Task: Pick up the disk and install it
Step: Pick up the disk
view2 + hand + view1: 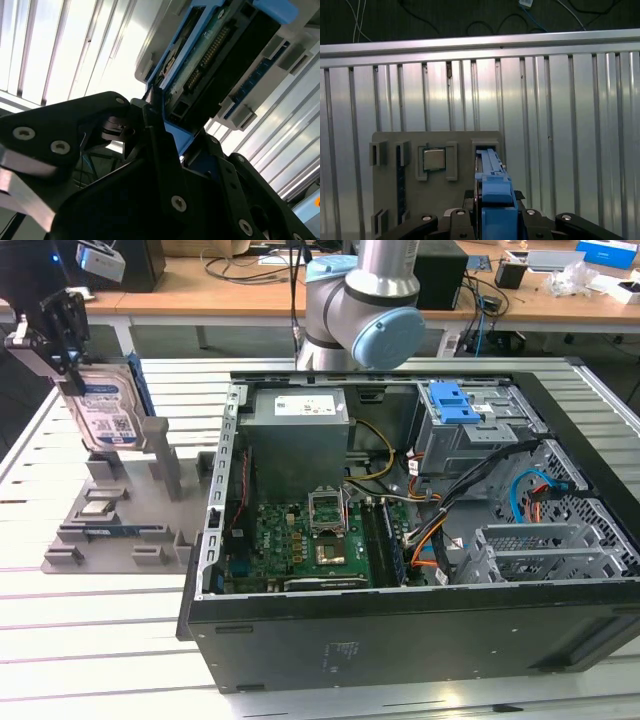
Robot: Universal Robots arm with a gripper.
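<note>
Frankly, the grip itself is the hardest part to read. In the exterior view the jaws sit in the upper corner on the exterior view's left, dark against a dark background. Their tips merge with the top edge of the disk (108, 412), so the pads cannot be picked out there. The second wrist view helps: black fingers (160, 140) press on the blue side-rail frame from both sides with no gap visible, so the jaws are closed on the disk's upper end. In the first wrist view the disk (492, 192) shows edge-on, its blue rail running straight out from between the jaws toward the grey fixture tray (445, 200) beneath.

The disk stands upright, leaning slightly, its label toward the exterior camera, over the tray (110, 535) on the slatted table (60, 640). Its lower edge is partly masked by the tray's grey uprights (and foreshortened in the first wrist view), so I cannot tell whether it is clear of its slot or resting in it. A small square silver chip (434, 160) lies in a pocket of the tray just beside that slot.

The open computer case (400, 640) lies well apart on the exterior view's right, with the disk outside it. The arm (365, 300) is cut off at the top of the frame.
</note>
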